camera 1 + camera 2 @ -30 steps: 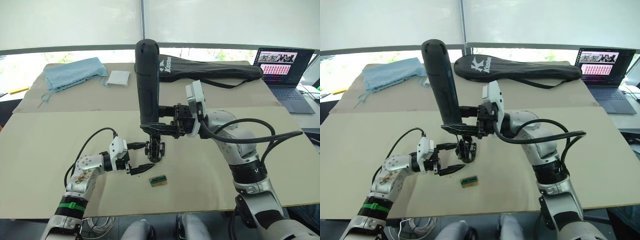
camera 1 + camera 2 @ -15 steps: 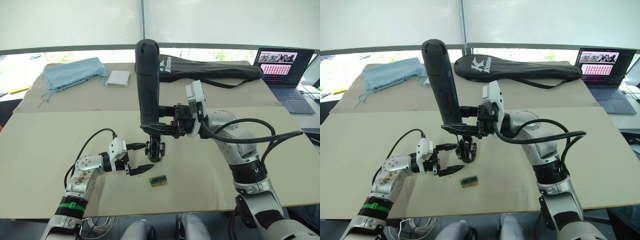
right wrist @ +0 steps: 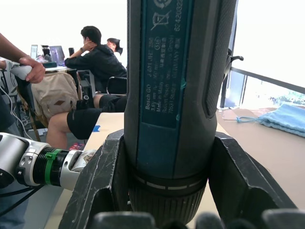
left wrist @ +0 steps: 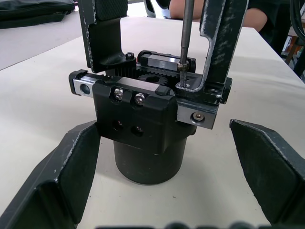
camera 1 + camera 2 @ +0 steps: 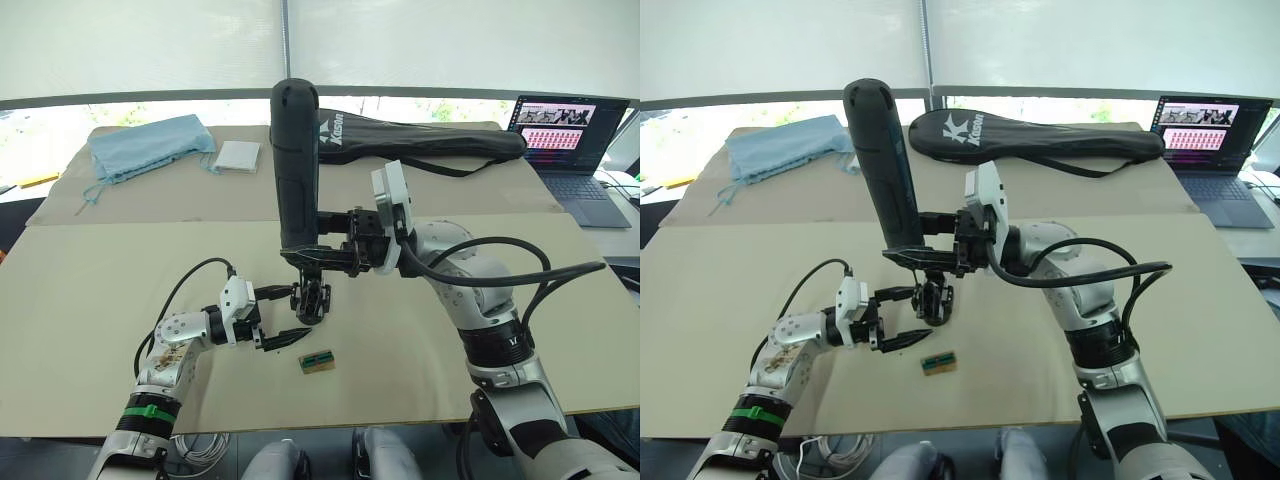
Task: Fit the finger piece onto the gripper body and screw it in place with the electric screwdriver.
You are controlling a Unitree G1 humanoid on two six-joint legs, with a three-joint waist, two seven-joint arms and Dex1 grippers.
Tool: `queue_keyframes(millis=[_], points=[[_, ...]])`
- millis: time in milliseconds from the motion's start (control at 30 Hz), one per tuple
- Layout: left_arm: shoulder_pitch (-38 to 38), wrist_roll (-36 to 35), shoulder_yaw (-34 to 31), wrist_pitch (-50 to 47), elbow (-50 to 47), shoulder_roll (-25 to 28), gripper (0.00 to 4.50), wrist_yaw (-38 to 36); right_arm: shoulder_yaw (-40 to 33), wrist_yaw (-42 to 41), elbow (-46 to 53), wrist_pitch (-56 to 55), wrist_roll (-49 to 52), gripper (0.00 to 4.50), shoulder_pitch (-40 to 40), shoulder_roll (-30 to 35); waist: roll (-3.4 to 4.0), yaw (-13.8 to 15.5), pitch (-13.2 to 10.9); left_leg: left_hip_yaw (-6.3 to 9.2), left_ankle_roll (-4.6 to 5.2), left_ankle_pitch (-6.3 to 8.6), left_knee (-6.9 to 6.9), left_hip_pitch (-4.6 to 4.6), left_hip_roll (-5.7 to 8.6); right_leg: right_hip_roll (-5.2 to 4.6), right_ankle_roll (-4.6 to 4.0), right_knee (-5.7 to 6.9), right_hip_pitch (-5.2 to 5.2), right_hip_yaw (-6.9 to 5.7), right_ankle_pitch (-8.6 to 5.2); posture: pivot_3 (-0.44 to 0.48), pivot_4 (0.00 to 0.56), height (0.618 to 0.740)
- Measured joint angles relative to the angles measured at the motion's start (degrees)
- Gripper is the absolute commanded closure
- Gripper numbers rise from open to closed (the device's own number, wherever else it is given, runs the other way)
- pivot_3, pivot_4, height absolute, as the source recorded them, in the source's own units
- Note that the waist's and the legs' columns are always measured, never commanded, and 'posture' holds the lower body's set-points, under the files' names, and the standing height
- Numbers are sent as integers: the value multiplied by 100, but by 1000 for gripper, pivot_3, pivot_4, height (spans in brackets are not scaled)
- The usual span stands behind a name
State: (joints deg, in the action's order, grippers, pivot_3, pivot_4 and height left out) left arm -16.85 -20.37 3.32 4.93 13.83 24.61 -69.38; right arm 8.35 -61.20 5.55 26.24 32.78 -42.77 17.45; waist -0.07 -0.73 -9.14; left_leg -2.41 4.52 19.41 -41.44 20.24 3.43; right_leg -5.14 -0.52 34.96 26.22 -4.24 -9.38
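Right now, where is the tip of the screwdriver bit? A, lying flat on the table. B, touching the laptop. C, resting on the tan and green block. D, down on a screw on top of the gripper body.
D: the left wrist view shows the electric screwdriver bit planted on a screw atop the gripper body, held upright by the right gripper.

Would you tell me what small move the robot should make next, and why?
Probably close the left gripper on the gripper body before driving: its fingers stand apart from it on either side, while the electric screwdriver, held upright by the right gripper, already has its bit on a screw.
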Motion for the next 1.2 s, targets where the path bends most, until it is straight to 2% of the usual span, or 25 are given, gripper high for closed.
queue_keyframes(millis=[1200], points=[[-65,83,73,-510,-292,7,0,307,43,6,17,-48,-134,2584,95,2,-1,2,0,0,1,0,1,0,0,0,0,0,0,2,0,0,150,740]])
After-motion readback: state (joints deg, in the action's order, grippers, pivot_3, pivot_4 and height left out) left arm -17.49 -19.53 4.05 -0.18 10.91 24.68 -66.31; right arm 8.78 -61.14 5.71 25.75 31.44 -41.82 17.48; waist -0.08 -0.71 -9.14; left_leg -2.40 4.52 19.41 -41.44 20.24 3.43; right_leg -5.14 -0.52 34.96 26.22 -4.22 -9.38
